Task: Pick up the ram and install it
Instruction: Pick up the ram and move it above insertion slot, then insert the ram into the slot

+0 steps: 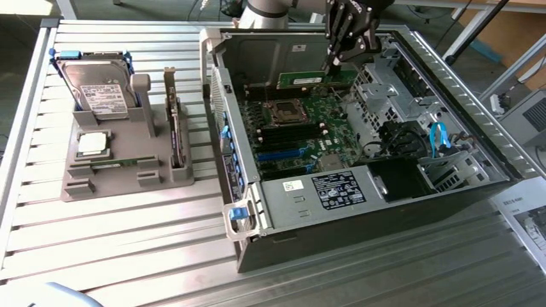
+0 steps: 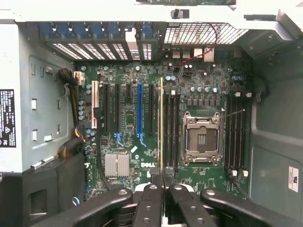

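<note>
The ram (image 1: 316,80) hangs level above the motherboard (image 1: 307,137) inside the open computer case (image 1: 341,236). The gripper (image 1: 338,61) holds it from above, with its fingers clamped on the stick. In the wrist view the ram appears edge-on as a thin line running alongside the memory slots (image 2: 171,127), near the CPU socket (image 2: 202,139).

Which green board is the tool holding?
The ram, a narrow stick inside the open case under the tool; the taller card stands in the grey holder outside.
</note>
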Tool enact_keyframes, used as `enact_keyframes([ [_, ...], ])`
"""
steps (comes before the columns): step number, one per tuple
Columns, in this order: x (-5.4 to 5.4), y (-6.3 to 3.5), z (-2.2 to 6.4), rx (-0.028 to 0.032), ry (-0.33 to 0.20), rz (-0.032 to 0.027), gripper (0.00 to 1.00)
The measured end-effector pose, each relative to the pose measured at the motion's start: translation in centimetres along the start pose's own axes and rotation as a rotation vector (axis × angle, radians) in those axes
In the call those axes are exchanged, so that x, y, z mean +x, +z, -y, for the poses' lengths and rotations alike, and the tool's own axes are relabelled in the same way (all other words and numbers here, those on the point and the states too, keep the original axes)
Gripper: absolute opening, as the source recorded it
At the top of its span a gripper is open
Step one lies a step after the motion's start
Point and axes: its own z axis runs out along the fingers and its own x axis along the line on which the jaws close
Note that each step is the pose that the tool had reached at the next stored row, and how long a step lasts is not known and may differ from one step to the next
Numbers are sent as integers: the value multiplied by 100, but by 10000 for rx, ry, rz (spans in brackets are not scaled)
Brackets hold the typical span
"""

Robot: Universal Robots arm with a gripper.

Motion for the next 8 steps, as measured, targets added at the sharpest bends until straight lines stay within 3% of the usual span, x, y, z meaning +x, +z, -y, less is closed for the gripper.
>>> enact_keyframes([
  [8,0,14,0,0,0,13,12],
])
